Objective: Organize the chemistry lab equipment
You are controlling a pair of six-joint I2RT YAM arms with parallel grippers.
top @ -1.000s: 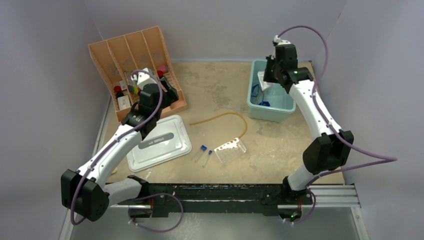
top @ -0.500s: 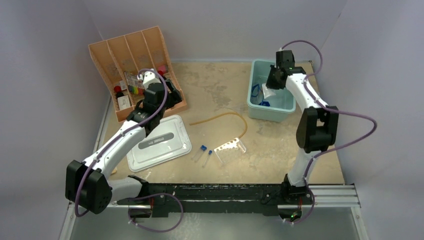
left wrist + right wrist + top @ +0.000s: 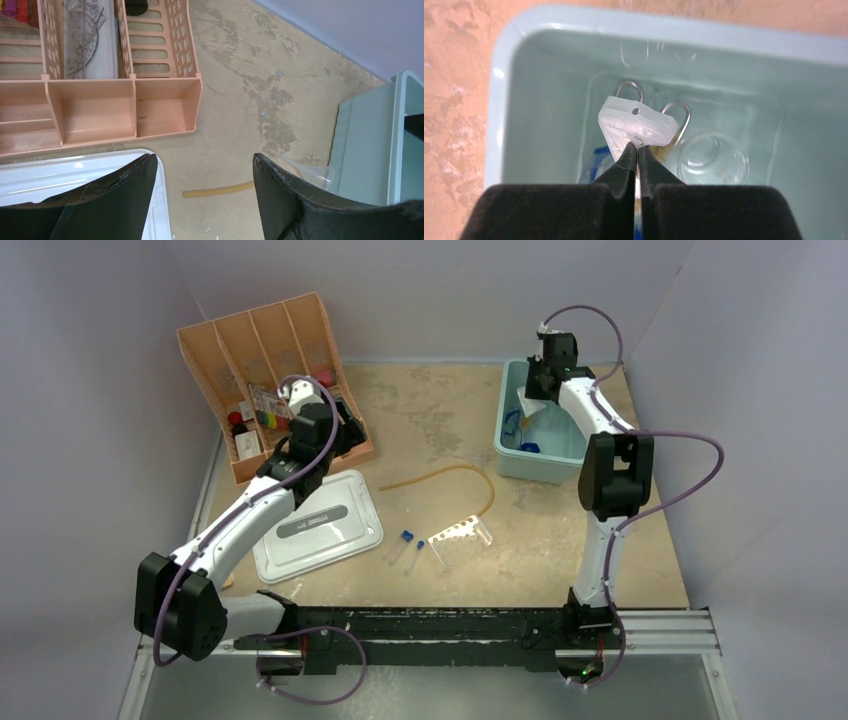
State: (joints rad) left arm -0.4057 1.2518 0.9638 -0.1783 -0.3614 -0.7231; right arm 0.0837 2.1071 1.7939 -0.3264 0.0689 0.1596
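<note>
Two arms: right arm (image 3: pixel 612 475) has folded inward; left arm (image 3: pixel 240 525) barely shifts.
Right gripper (image 3: pixel 636 146): clenched on small packet (image 3: pixel 636 120) above teal bin (image 3: pixel 539 115), table's 2 o'clock.
Left gripper (image 3: pixel 204 160): released, empty, 10 o'clock.
Meaning: packet drop looks imminent.

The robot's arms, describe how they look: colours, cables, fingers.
Both the left arm and right arm have white tubular links joined by bulky black joints. A thin purple cable loops loosely along each. The left fingers and right fingers are matte black wedges, the left ones scratched.
</note>
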